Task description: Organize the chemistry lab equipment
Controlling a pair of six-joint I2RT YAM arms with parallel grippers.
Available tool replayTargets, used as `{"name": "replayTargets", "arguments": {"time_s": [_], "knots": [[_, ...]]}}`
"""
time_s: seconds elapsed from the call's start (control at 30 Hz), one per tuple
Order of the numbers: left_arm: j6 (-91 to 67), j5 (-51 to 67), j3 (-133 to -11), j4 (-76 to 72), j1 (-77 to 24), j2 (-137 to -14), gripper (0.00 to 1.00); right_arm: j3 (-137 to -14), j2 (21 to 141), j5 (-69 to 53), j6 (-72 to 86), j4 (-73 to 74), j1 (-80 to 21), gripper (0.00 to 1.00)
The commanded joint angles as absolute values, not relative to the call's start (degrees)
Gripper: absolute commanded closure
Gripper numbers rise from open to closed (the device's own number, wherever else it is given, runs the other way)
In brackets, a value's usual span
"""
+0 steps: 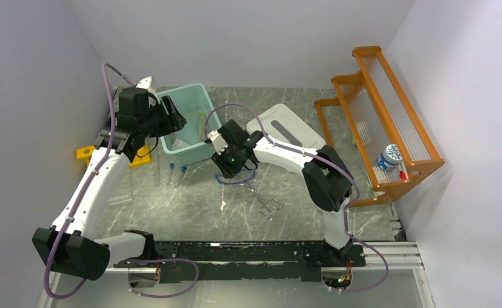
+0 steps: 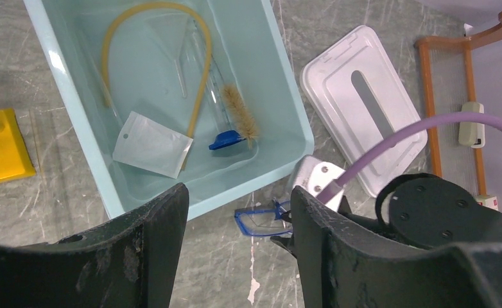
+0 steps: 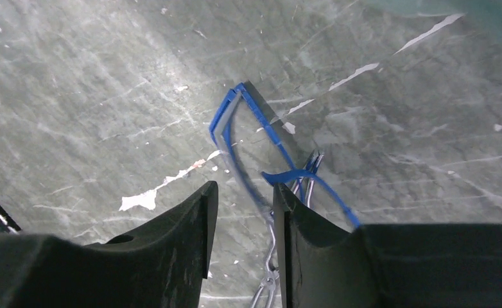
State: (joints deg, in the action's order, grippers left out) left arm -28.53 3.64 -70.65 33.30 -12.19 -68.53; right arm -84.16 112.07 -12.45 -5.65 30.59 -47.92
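Hovering with the left hand [image 2: 239,205], spread wide and empty, over a pale teal plastic bin [image 2: 235,176] holding a tan tubing loop [image 2: 203,70], small bristle brush [image 2: 241,112] and blue cap [image 2: 226,139] at upper left of the wrist view. Reaching low to the grey marbled desk [image 1: 190,212] at frame centre with the right hand [image 3: 243,192], narrowly parted astride a thin blue loop [image 3: 261,122], gripping nothing, with silver scissor-like forceps [image 3: 271,276] just beside.

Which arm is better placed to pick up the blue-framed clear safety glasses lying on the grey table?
Right. The right gripper hangs directly above the blue-framed clear safety glasses, with its jaws apart. The left gripper hovers open by the teal plastic bin, farther from them.
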Motion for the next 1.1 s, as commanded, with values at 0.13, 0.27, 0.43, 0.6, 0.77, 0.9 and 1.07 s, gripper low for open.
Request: {"name": "replayTargets", "arguments": {"time_s": [0.13,0.27,0.43,0.6,0.77,0.9,1.07], "knots": [[-28.68,4.05,-71.63,32.96,-11.78,-68.95,0.36,-85.75,115.44,-14.5,-7.6,32.19,-47.37,0.61],[-28.65,4.22,-71.55,32.87,-11.78,-68.97,0.36,-85.52,115.59,-14.93,-7.59,32.52,-47.28,0.72],[-28.65,4.44,-71.57,32.78,-11.78,-69.0,0.36,-85.83,114.36,-16.02,-6.65,32.57,-46.9,0.86],[-28.8,5.11,-71.5,32.66,-11.78,-68.78,0.36,-85.41,111.38,-18.26,-4.87,32.78,-45.45,0.89],[-29.91,9.41,-70.66,30.98,-11.78,-68.64,0.35,-84.26,106.62,-23.0,-2.13,32.33,-42.11,0.89],[-32.01,15.72,-68.51,26.94,-11.78,-68.63,0.33,-83.59,102.69,-28.57,2.37,30.12,-38.02,0.91],[-37.15,28.92,-64.26,16.16,-11.78,-68.8,0.3,-82.61,96.73,-35.25,13.39,20.98,-32.31,0.91]]}}
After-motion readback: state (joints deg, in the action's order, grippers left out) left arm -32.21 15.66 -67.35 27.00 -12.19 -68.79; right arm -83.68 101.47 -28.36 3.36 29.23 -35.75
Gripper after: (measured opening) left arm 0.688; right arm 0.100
